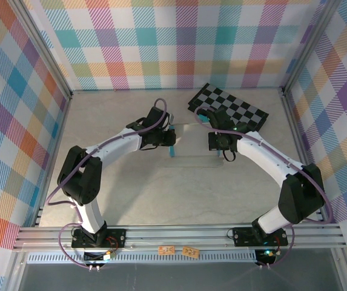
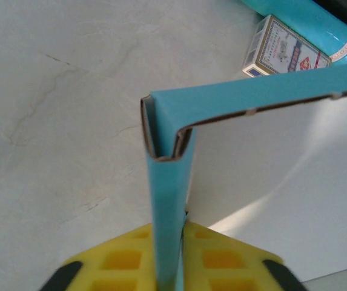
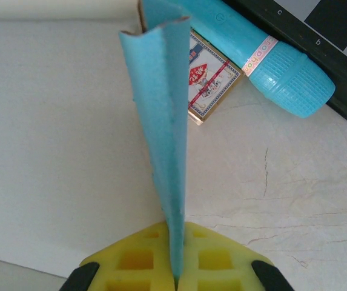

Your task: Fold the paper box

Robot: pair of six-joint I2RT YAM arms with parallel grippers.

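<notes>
The paper box [image 1: 194,145] lies in mid-table between both arms, pale inner side up, with teal side walls raised at its two ends. In the left wrist view my left gripper [image 2: 182,233] is still part open around an upright teal wall [image 2: 167,194] that is folded double at its corner, beside the grey-white panel [image 2: 276,182]. In the right wrist view my right gripper [image 3: 176,233] is shut on the opposite teal flap [image 3: 164,103], which stands upright over the white panel [image 3: 58,139]. From above, the left gripper [image 1: 171,139] and right gripper [image 1: 223,148] sit at the box's left and right ends.
A black-and-grey checkerboard [image 1: 229,107] lies at the back right. A slim teal tube [image 3: 270,57] and a small card pack [image 3: 209,79] rest just in front of it, close behind the box. Plaid walls enclose the table.
</notes>
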